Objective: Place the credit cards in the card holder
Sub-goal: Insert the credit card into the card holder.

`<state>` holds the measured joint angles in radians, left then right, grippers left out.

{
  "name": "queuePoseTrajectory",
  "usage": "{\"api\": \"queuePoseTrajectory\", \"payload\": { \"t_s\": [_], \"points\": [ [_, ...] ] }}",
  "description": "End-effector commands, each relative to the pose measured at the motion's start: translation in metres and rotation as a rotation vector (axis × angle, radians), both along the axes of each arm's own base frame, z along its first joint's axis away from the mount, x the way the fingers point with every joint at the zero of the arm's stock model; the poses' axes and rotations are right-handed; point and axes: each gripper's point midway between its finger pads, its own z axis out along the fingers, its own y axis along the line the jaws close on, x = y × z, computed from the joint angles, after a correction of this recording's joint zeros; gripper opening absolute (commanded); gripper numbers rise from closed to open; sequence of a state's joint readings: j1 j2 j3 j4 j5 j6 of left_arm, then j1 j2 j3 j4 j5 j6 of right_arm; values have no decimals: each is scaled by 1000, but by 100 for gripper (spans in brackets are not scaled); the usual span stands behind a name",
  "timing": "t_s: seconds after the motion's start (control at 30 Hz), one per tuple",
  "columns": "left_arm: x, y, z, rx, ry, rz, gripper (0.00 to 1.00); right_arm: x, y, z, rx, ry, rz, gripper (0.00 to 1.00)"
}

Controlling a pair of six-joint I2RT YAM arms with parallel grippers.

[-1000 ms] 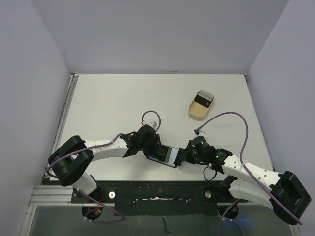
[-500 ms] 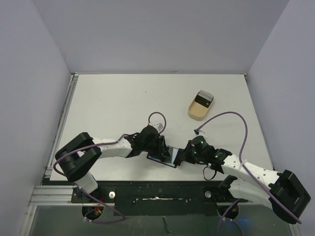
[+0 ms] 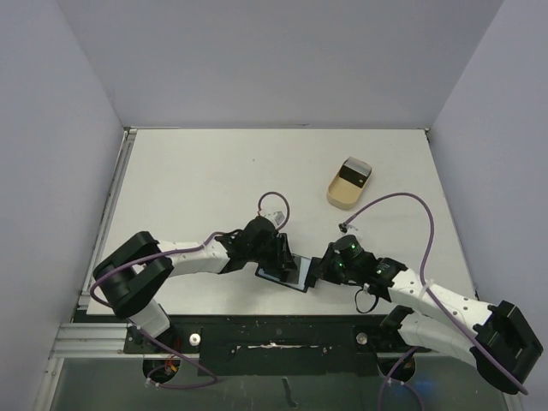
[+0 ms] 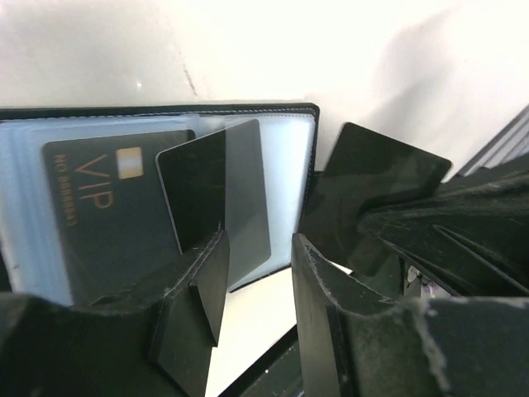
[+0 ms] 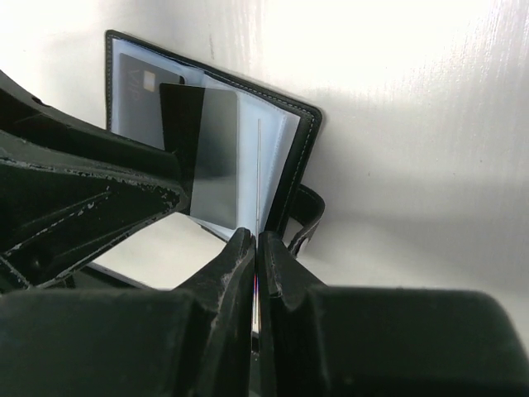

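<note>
The black card holder point(image 3: 294, 273) lies open near the table's front edge between both grippers. In the left wrist view its bluish panels point(image 4: 285, 165) hold a dark VIP card point(image 4: 99, 215), and a second dark card point(image 4: 211, 194) stands tilted, partly in a sleeve. My left gripper point(image 4: 258, 277) is open at the holder's near edge, its left finger against that tilted card. My right gripper point(image 5: 254, 241) is shut on a thin dark card, seen edge-on point(image 5: 259, 165), its far edge at the holder's right panel point(image 5: 277, 141). That card also shows in the left wrist view point(image 4: 372, 186).
A beige oval tray point(image 3: 341, 197) stands at the back right with a tan-gold card point(image 3: 347, 177) and a dark one point(image 3: 359, 168) in it. The holder's snap strap point(image 5: 304, 217) sticks out on its right side. Purple cables loop above both wrists.
My left gripper has moved right, onto the holder's left half. My right gripper has stayed at the holder with its card.
</note>
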<state>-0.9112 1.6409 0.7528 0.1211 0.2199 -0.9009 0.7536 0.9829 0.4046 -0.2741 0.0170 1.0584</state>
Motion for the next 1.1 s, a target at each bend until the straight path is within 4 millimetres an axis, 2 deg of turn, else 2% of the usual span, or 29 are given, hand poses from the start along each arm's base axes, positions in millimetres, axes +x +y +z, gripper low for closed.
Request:
{"api": "queuePoseTrajectory", "payload": {
  "t_s": [0.0,0.17,0.5,0.73,0.93,1.07],
  "points": [
    [23,2,34,13,-115,64,36,11,3,34,26,-81,-11,0],
    [32,12,23,98,-122,101,37,9,2,38,34,-78,-12,0],
    [43,20,9,195,-141,130,38,4,-17,11,-62,-36,-54,0],
    [39,10,-3,177,-106,100,38,1,-22,-2,-101,-12,-57,0],
    [35,-4,7,103,-95,70,37,4,-21,-4,-104,-19,-56,0],
    [31,-8,6,75,-73,61,36,4,-20,-5,-103,-17,-54,0]
  ]
}}
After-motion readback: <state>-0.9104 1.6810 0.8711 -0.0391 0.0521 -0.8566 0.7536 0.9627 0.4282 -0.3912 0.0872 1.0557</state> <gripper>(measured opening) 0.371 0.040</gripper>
